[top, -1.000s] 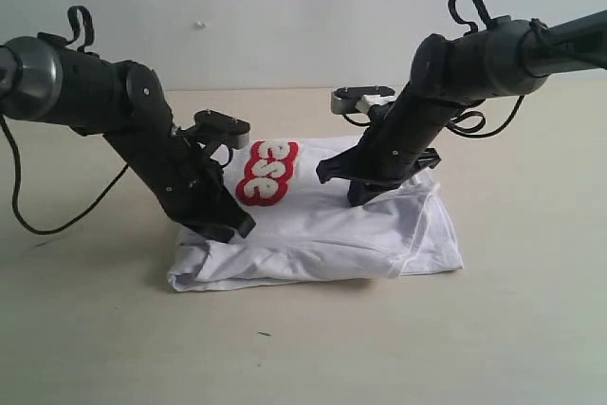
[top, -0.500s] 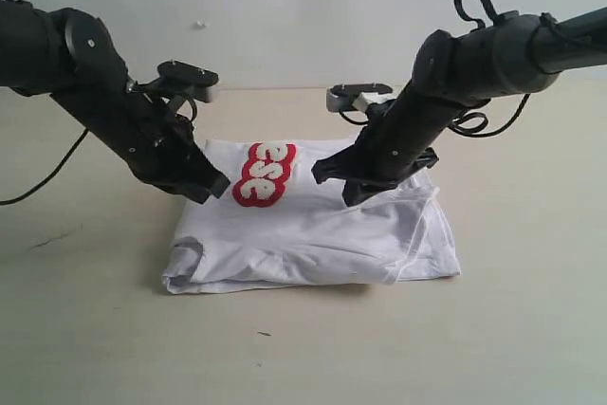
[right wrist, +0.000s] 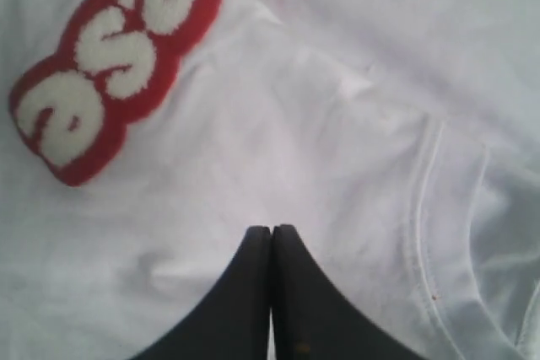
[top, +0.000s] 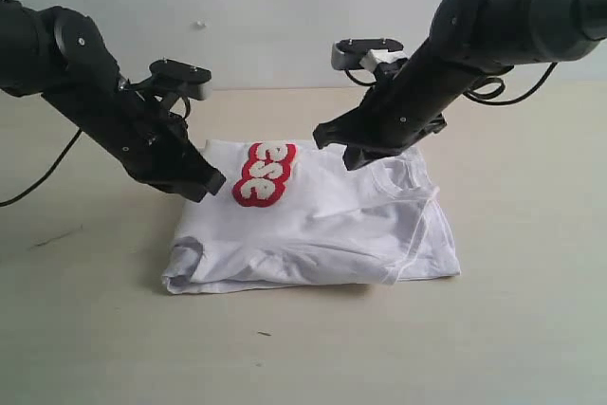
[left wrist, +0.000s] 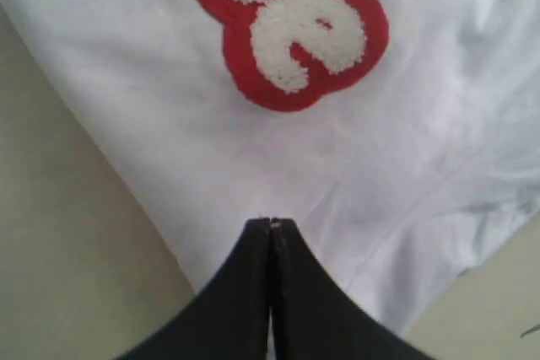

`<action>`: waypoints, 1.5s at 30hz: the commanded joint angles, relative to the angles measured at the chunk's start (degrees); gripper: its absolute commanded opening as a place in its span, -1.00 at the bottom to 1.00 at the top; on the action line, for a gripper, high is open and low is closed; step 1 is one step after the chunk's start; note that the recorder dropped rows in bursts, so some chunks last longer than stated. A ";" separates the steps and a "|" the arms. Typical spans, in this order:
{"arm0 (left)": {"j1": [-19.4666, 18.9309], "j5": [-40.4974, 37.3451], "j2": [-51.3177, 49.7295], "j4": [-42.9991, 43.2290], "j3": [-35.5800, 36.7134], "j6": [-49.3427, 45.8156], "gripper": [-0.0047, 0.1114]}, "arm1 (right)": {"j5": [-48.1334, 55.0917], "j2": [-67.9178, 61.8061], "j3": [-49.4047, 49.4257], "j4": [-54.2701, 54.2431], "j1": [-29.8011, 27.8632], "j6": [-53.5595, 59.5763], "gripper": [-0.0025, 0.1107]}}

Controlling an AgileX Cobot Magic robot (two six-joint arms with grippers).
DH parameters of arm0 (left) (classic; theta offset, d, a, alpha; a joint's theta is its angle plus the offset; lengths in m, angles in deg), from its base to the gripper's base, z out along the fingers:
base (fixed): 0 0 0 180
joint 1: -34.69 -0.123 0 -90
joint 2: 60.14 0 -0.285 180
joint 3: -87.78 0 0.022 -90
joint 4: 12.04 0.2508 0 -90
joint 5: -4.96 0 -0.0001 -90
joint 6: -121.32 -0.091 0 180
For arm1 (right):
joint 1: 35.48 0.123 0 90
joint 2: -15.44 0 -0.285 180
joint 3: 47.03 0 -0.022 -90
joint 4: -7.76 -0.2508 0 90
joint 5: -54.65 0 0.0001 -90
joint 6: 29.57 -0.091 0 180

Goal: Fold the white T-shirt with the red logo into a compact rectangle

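The white T-shirt lies folded in a rough rectangle on the table, its ribbed collar at the right. Part of the red logo with white letters shows on top at the back left. My left gripper hangs shut and empty well above the shirt's front left part. In the left wrist view its tips hover over white cloth below the logo. My right gripper is shut, empty, lifted above the shirt's back. In the right wrist view it sits between the logo and the collar.
The beige table stretches around the shirt on all sides. A pale wall stands behind. A black cable trails from the left arm across the table at the far left.
The left gripper rose off the shirt's left part and drew back to the left. The right gripper lifted off the shirt near the collar and now hangs higher.
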 commanded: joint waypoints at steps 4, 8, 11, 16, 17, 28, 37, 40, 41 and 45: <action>-0.12 2.00 3.98 -0.89 0.28 0.05 -0.92 | -8.22 -4.34 2.74 11.94 0.05 -10.90 -0.96; -0.12 3.61 4.09 -0.89 0.28 0.05 -0.92 | -12.51 -7.06 2.02 13.07 0.05 -11.28 -0.96; -0.12 4.10 4.09 -0.89 0.28 -0.10 -0.92 | -14.39 -8.05 -0.31 13.22 0.05 -11.28 -0.94; -0.12 6.47 4.09 -0.77 0.28 -1.37 -0.92 | -7.73 -7.09 -6.53 14.77 -1.23 -10.58 -0.40; -0.12 6.91 4.09 -0.77 0.28 -1.37 -0.92 | -6.09 -7.09 -7.66 14.77 -2.02 -11.65 -0.25; -0.12 6.60 4.09 -1.11 0.28 -1.37 -0.92 | 6.65 -9.36 -9.60 14.02 -9.77 -12.55 0.01; -0.12 5.99 4.09 -1.11 0.28 -1.37 -0.92 | 6.26 -9.36 -9.60 0.54 -9.62 -1.10 -0.13; -0.12 5.99 4.09 -1.11 0.28 -1.37 -0.92 | 6.26 -9.85 -9.60 0.86 -9.62 -1.23 -0.21; -0.12 5.99 4.09 -1.11 0.28 -1.37 -0.92 | 6.42 -10.13 -9.60 1.26 -9.62 -1.23 -0.26; -0.12 5.55 4.09 -1.25 0.28 -1.37 -0.92 | 5.90 -11.51 -9.60 2.46 -9.62 -1.12 -0.55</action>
